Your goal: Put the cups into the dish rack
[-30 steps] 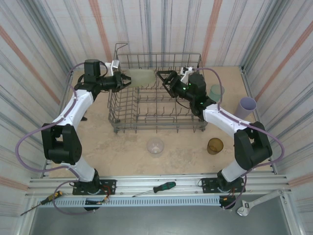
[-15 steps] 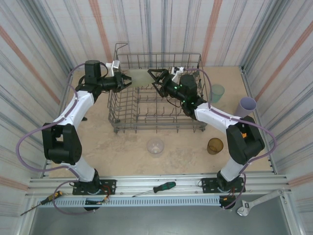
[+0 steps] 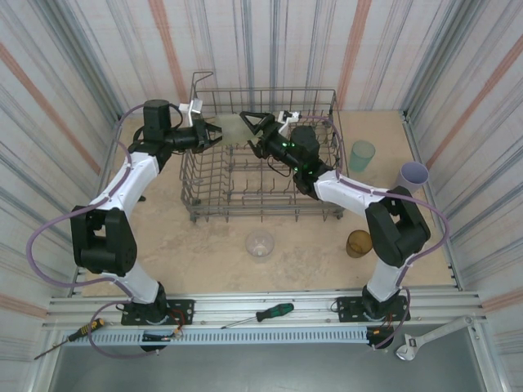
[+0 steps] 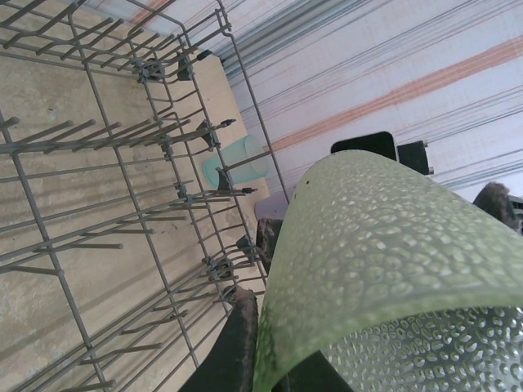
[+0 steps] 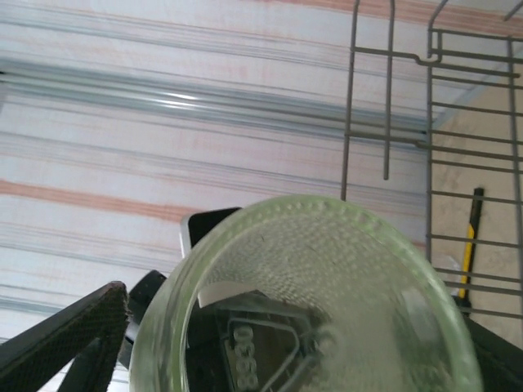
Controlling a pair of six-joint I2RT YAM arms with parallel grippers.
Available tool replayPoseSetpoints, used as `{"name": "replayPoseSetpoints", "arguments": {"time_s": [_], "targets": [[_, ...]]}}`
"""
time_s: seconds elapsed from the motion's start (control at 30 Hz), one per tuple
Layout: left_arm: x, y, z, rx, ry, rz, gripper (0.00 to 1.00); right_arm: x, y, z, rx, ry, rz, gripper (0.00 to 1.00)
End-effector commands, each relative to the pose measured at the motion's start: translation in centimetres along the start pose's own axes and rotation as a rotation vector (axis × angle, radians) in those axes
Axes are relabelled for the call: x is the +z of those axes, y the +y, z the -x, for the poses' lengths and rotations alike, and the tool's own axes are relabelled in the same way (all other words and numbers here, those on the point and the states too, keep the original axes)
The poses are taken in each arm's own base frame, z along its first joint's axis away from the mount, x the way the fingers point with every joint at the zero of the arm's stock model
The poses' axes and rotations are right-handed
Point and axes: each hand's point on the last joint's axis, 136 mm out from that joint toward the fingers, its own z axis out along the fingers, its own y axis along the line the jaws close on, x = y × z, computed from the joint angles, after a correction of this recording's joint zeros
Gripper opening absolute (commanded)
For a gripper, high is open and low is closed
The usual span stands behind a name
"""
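A pale yellow-green cup hangs on its side above the back left of the dish rack. My left gripper is shut on its rim, one finger pressed against the wall of the cup. From the right, my right gripper reaches it with jaws spread wide on either side of the cup's base; its left finger stands apart from the cup. On the table lie a teal cup, a lavender cup, an amber cup and a clear cup.
The rack's tall wire sides and rows of tines sit just under both grippers. Striped walls close in the table. A green-handled screwdriver, a yellow-and-black one and a wrench lie on the near rail.
My right arm has swung left across the rack to the yellow-green cup, and its jaws have narrowed slightly around the base. The left gripper has kept the cup nearly in place.
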Motion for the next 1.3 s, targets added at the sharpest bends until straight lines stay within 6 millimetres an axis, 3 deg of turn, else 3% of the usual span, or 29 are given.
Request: {"name": "replayPoseSetpoints", "arguments": {"time_s": [0.0,0.17,0.27,0.37,0.4,0.57,0.8,0.93,1.27], "targets": [[-0.7,-2.3,-0.1,0.043,-0.002,-0.053,0.00,0.7,1.7,0.2,0.030,-0.022,0.079,0.82],[-0.7,-2.1,-0.1,0.036,-0.003,-0.045,0.00,0.6,1.5,0.0,0.028,-0.035,0.079,0.63],[-0.8,-1.8,0.0,0.025,-0.007,-0.033,0.10,0.4,1.5,0.1,0.022,-0.043,0.075,0.54],[-1.2,-1.8,0.2,0.023,-0.019,-0.019,0.25,0.0,1.3,0.3,0.007,-0.057,0.058,0.46],[-1.4,-1.9,0.3,0.027,-0.025,-0.010,0.34,-0.1,1.2,0.4,0.001,-0.061,0.050,0.44],[-3.5,-2.6,1.1,0.079,-0.086,0.059,0.68,-0.9,1.6,1.0,-0.059,-0.078,0.003,0.42],[-7.6,-3.6,2.8,0.133,-0.194,0.146,0.97,-2.0,1.8,2.9,-0.206,-0.131,-0.161,0.42],[-9.6,-3.5,3.4,0.167,-0.242,0.244,0.99,-2.4,1.6,3.7,-0.343,-0.139,-0.282,0.42],[-13.5,-0.3,4.1,0.147,-0.315,0.544,0.99,-1.9,-0.4,6.3,-0.630,-0.169,-0.579,0.40]]}}
